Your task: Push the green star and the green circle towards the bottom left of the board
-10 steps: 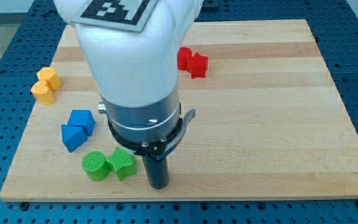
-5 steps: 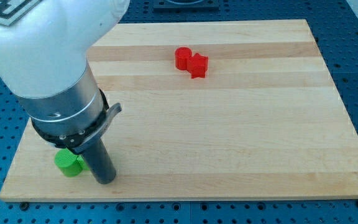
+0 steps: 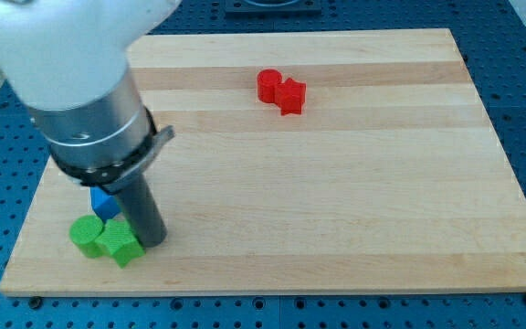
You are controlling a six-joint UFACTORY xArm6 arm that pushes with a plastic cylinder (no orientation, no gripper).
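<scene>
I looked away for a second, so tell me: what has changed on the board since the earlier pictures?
My tip swept from mid-board to the view's left, pushing the green star and green circle towards the bottom-left corner; it now stands just right of the star. The arm now hides the yellow blocks and most of the blue block. The red blocks stayed put.

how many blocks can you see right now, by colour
green: 2, the green circle and green star
red: 2, a red circle and red star
blue: 1, a blue block, partly hidden
total: 5
</scene>
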